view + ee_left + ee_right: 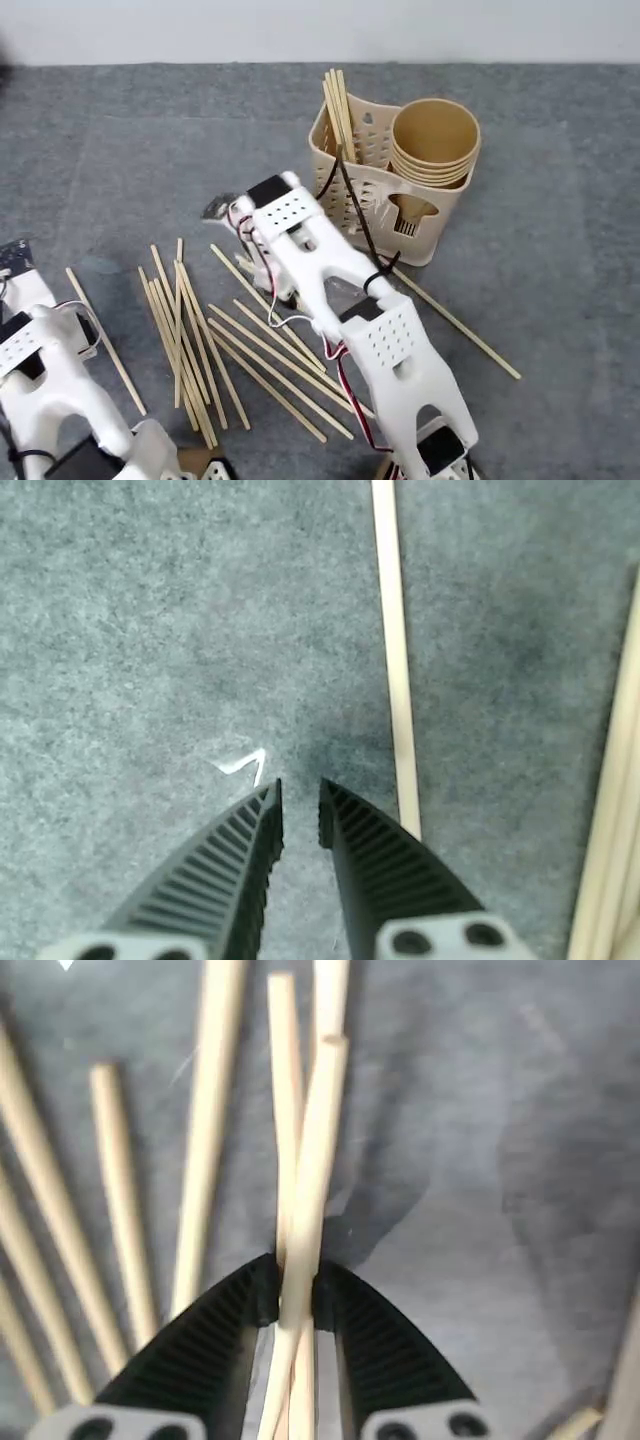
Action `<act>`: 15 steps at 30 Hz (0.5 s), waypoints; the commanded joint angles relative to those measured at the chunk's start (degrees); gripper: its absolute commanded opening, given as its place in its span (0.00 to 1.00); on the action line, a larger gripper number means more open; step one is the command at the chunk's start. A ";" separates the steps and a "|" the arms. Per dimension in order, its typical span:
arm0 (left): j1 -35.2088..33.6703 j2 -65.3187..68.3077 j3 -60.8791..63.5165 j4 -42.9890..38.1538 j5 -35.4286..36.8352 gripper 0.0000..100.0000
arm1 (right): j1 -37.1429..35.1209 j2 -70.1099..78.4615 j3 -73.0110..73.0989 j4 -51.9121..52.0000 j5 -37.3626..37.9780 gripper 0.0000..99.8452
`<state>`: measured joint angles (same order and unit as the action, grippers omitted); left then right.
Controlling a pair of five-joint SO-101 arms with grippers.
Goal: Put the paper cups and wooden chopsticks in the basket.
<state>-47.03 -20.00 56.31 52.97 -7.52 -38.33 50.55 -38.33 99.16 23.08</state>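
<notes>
Chopsticks (pixel 179 330) lay loose in a fanned heap on the grey worktop (pixel 130 150), most of them near the front edge between the two arms. One chopstick (pixel 106 341) lay apart on the left side of the heap. Another long one (pixel 458 324) ran slantwise from the foot of the basket (pixel 385 205) towards the right. The cream basket stood upright farther back. A stack of paper cups (pixel 435 135) sat nested in its right-hand compartment, and a small bundle of chopsticks (pixel 338 105) stood on end in its left-hand one. The right arm (pixel 390 345) extended from the front edge across the heap, its white wrist just in front of the basket. In the right wrist view the right jaws were pressed in on the pinched chopsticks (pixel 316 1160), two sticks that crossed each other between the ribbed black tips, with other sticks lying beside them on the worktop. The left arm (pixel 45 385) sat low at the front left corner. In the left wrist view the left jaws stood narrowly parted with nothing between them, pointed down at bare grey worktop. A single stick (pixel 395 660) ran just beside one tip, and a small white fleck (pixel 245 765) lay near the other.
</notes>
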 commanded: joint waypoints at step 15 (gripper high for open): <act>0.35 -1.58 0.04 -0.97 -0.35 0.07 | -0.66 -28.44 -2.55 3.21 -0.09 0.01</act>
<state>-47.03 -20.00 56.31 52.97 -7.52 -38.68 29.27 -38.24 100.31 23.16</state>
